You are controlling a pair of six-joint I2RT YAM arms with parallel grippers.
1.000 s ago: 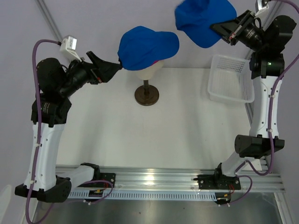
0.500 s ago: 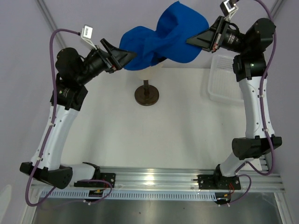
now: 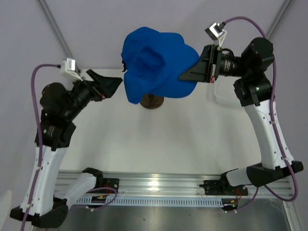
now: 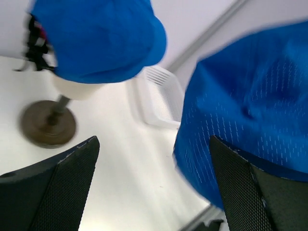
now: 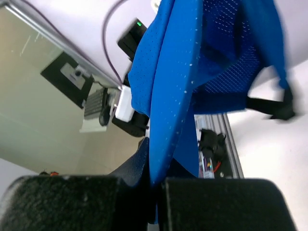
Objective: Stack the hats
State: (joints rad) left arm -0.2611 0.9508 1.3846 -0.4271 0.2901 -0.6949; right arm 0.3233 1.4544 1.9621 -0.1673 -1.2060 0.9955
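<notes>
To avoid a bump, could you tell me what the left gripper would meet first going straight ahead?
Probably the blue cap held by the right gripper: from above it hangs just ahead of the open left gripper. The wrist view suggests a gap, so depth is uncertain.

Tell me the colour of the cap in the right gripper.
Royal blue cap, pinched by the right gripper; clearest in the top view.

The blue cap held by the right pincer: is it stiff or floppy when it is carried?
Probably floppy: the held blue cap hangs crumpled, its crown dented, from the right pincer. Likely light too, since a pinch on one edge carries it whole. Its perforated cloth seems unlikely to slip.
</notes>
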